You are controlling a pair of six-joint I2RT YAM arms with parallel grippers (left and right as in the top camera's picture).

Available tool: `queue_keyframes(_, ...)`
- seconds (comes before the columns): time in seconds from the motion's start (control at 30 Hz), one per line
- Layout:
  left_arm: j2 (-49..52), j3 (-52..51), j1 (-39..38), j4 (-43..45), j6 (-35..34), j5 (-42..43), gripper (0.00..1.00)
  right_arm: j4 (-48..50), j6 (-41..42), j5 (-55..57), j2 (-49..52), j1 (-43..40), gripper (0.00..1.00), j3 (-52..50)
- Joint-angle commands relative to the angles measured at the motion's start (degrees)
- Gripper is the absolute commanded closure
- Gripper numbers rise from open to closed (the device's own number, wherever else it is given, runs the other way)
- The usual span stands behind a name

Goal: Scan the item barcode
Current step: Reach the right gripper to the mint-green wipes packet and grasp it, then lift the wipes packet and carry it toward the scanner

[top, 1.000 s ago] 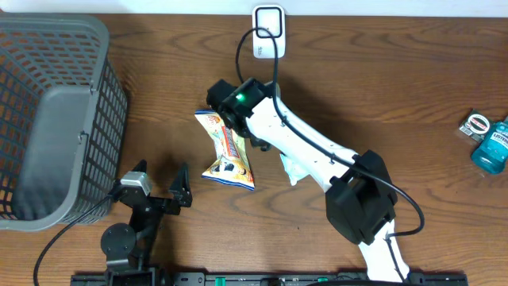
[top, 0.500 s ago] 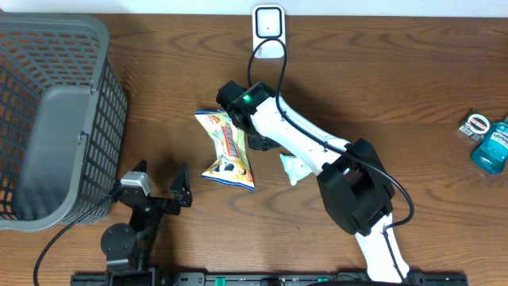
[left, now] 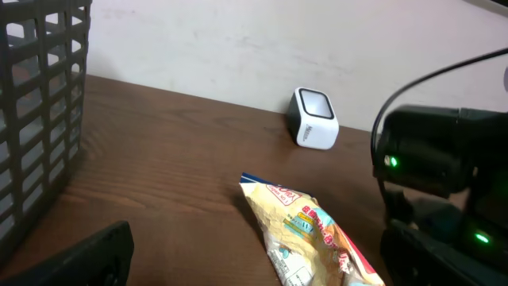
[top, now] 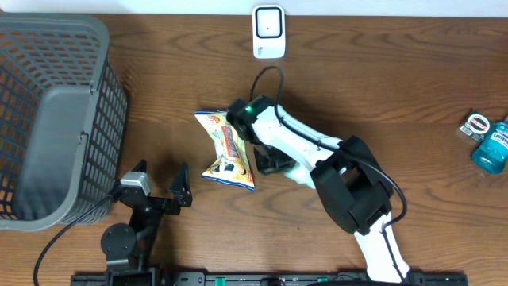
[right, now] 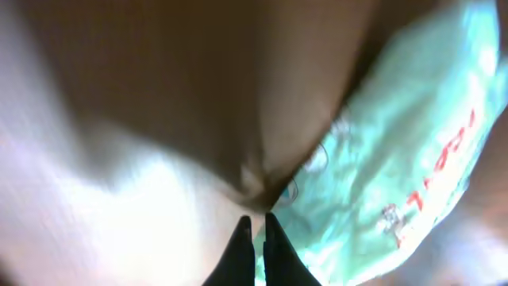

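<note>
1. We judge this to be the pick-up stage. The right gripper [top: 268, 163] is down low over the table [top: 397, 79], between the snack bag [top: 227, 151] and the green packet [top: 298, 171]. It is touching the packet's near edge or just beside it.
2. In the right wrist view its fingertips [right: 242, 246] are pressed together. The green packet [right: 405, 159] lies just to their right. The blur keeps us from telling whether a corner is pinched between them.
3. The left gripper [top: 161, 181] is spread wide and grasps nothing. It sits near the front of the table, apart from both bags.
4. The scanner [top: 268, 32] stands at the far edge, well apart from the green packet, which lies flat on the wood.
5. We think the next move calls for a sure hold and a lift. The barcode side must then be turned toward the scanner's face, and we cannot see a barcode from here.
6. The basket [top: 79, 28] on the left shows only its grey floor, and both bags lie outside it. A bottle [top: 492, 147] lies on the table at the far right, in no container.
</note>
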Motion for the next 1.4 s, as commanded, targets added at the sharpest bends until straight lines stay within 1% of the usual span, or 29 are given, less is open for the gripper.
queue_keyframes(0.0, -0.3, -1.1, -0.2, -1.8, 0.1, 0.5, 0.02, -5.7, -6.5, -0.5, -1.0, 0.2, 0.99, 0.0)
queue_keyframes(0.07, -0.3, -1.1, -0.2, -1.8, 0.1, 0.5, 0.02, -8.4, -5.8, 4.3, -1.0, 0.0, 0.99, 0.0)
queue_keyframes(0.13, -0.3, -1.1, -0.2, -1.8, 0.1, 0.5, 0.02, -8.7, -4.2, 7.9, -1.2, 0.0, 0.99, 0.2)
queue_keyframes(0.23, -0.3, -1.1, -0.2, -1.8, 0.1, 0.5, 0.03, -8.6, -2.7, 8.2, -2.1, 0.0, 0.99, 1.2)
queue_keyframes(0.27, -0.3, -1.1, -0.2, -1.8, 0.1, 0.5, 0.02, -8.3, -2.5, 8.2, -2.8, 0.0, 0.94, 1.7)
queue_keyframes(0.3, -0.3, -1.1, -0.2, -1.8, 0.1, 0.5, 0.02, -7.4, -2.6, 8.4, -3.7, 0.1, 0.72, 2.0)
queue_keyframes(0.37, -0.3, -1.1, -0.2, -1.8, 0.1, 0.5, 0.02, -5.5, -2.4, 9.5, -4.9, 0.4, 0.44, 2.0)
queue_keyframes(0.4, -0.3, -1.1, -0.2, -1.8, 0.1, 0.5, 0.02, -4.5, -1.2, 10.8, -5.2, 0.5, 0.34, 2.0)
queue_keyframes(0.43, -0.3, -1.1, -0.2, -1.8, 0.1, 0.5, 0.02, -3.7, 0.4, 12.3, -5.2, 0.7, 0.27, 1.9)
queue_keyframes(0.47, -0.3, -1.1, -0.2, -1.8, 0.1, 0.5, 0.02, -2.8, 2.4, 14.0, -5.2, 0.8, 0.26, 1.6)
queue_keyframes(0.5, -0.3, -1.1, -0.2, -1.8, 0.1, 0.5, 0.02, -1.7, 4.7, 15.3, -5.1, 0.9, 0.28, 0.8)
queue_keyframes(0.57, -0.3, -1.1, -0.2, -1.8, 0.1, 0.5, 0.02, -0.6, 8.3, 16.0, -5.1, 0.8, 0.37, -1.2)
queue_keyframes(0.6, -0.3, -1.1, -0.2, -1.8, 0.1, 0.5, 0.02, 0.0, 9.1, 16.0, -5.1, 0.8, 0.41, -2.1)
queue_keyframes(0.63, -0.3, -1.1, -0.2, -1.8, 0.1, 0.5, 0.02, 1.4, 9.2, 16.0, -5.1, 0.8, 0.43, -3.4)
queue_keyframes(0.83, -0.3, -1.1, -0.2, -1.8, 0.1, 0.5, 0.02, 10.3, 9.2, 16.8, -5.1, 0.9, 0.44, -12.1)
queue_keyframes(0.93, -0.3, -1.1, -0.2, -1.8, 0.1, 0.5, 0.02, 14.2, 9.2, 19.4, -5.1, 0.8, 0.46, -16.4)
queue_keyframes(1.03, -0.3, -1.1, -0.2, -1.8, 0.1, 0.5, 0.02, 15.8, 9.2, 21.1, -5.1, 0.8, 0.72, -19.4)
queue_keyframes(1.13, -0.3, -1.1, -0.2, -1.8, 0.1, 0.5, 0.02, 15.8, 9.0, 19.4, -5.1, 0.9, 0.80, -20.3)
queue_keyframes(1.17, -0.3, -1.1, -0.2, -1.8, 0.1, 0.5, 0.02, 15.8, 8.2, 17.9, -5.1, 0.9, 0.91, -20.4)
queue_keyframes(1.2, -0.3, -1.1, -0.2, -1.8, 0.1, 0.5, 0.02, 16.1, 6.4, 15.7, -5.1, 0.9, 0.99, -20.3)
queue_keyframes(1.3, -0.3, -1.1, -0.2, -1.8, 0.1, 0.5, 0.02, 16.5, -0.9, 9.4, -5.2, 0.0, 0.99, -18.8)
queue_keyframes(1.37, -0.3, -1.1, -0.2, -1.8, 0.1, 0.5, 0.02, 15.7, -8.2, 3.1, -5.6, -1.3, 0.99, -15.7)
